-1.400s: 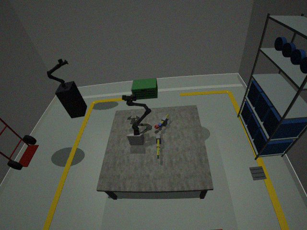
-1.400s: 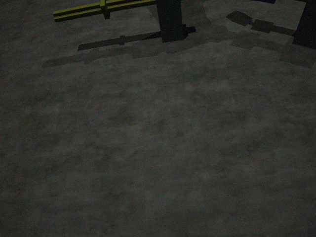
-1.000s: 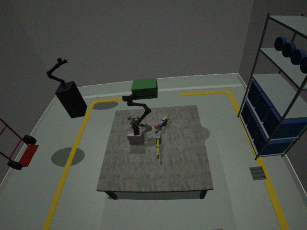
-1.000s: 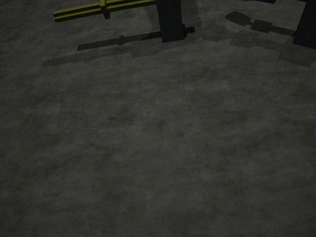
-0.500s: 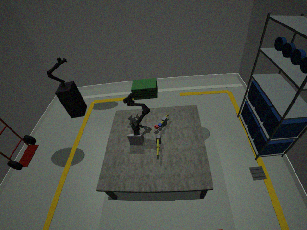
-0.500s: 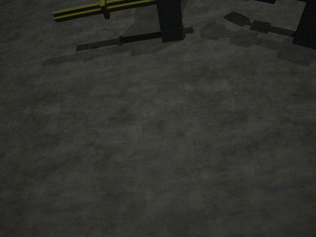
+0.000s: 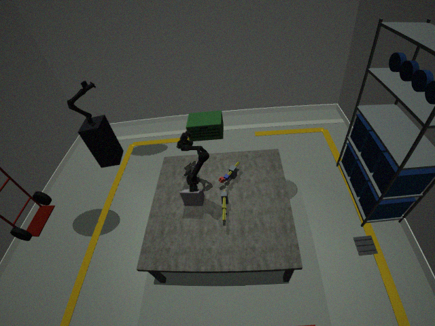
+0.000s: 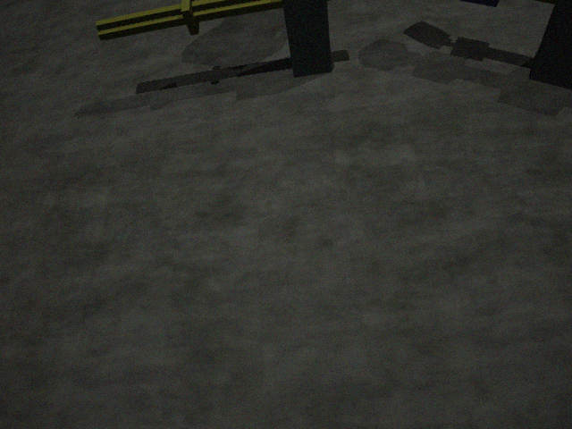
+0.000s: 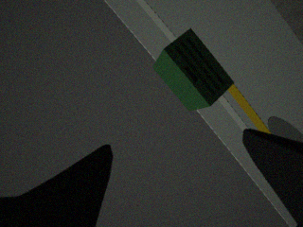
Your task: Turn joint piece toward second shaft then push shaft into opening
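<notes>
The hand [image 7: 183, 140] [image 9: 176, 143] is spread nearly as wide as it goes, with nothing held between its fingers, and is raised well apart from the work. By the arm [image 7: 201, 159], it is carried beyond the far edge of the tabletop [image 7: 224, 245] [image 8: 286, 254]. To the right of the arm's foot, the red joint piece [image 7: 221, 179] is seen beside a blue part [image 7: 226, 176], at the end of the shaft borne by the far block [image 7: 232, 168]. Nearer the front, the yellow sliding shaft [image 7: 223, 210] [image 8: 143, 21] is carried by the near block [image 7: 224, 195] [image 8: 308, 38], its crosspiece [image 7: 223, 207] [image 8: 189, 13] standing out. The joint piece is probably light, stiff and free only about its hinges, so it should be gripped squarely on opposite faces and turned gently. The shaft is likely rigid and smooth; the crosspiece seems the surest place for a push, kept in line with the block.
</notes>
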Robot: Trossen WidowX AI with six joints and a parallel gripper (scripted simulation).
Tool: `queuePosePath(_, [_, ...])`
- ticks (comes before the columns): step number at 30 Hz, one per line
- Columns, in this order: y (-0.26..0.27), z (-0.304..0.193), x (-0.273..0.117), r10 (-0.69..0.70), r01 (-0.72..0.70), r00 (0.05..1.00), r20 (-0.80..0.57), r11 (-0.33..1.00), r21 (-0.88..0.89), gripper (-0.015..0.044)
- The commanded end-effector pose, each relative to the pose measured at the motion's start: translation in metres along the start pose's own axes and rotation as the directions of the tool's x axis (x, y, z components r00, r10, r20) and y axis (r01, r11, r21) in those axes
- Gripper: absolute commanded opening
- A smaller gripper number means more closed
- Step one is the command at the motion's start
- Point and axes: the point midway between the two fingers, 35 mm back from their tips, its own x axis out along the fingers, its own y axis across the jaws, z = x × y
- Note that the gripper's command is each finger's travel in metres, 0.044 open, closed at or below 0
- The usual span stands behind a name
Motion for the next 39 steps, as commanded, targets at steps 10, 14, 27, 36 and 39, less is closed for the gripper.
queuePosePath(10, [-0.017, 0.03, 0.033, 0.026, -0.001, 0.998, 0.065, 0.934, -0.357, 0.044])
queuePosePath(14, [-0.023, 0.042, 0.044, 0.019, 0.026, 0.996, 0.09, 0.878, -0.478, 0.044])
queuePosePath(27, [-0.034, 0.088, 0.071, -0.008, 0.146, 0.983, 0.183, 0.643, -0.752, 0.044])
queuePosePath(36, [-0.042, 0.141, 0.086, -0.053, 0.298, 0.952, 0.303, 0.402, -0.866, 0.044])
queuePosePath(39, [-0.044, 0.162, 0.089, -0.071, 0.354, 0.934, 0.35, 0.318, -0.88, 0.044])
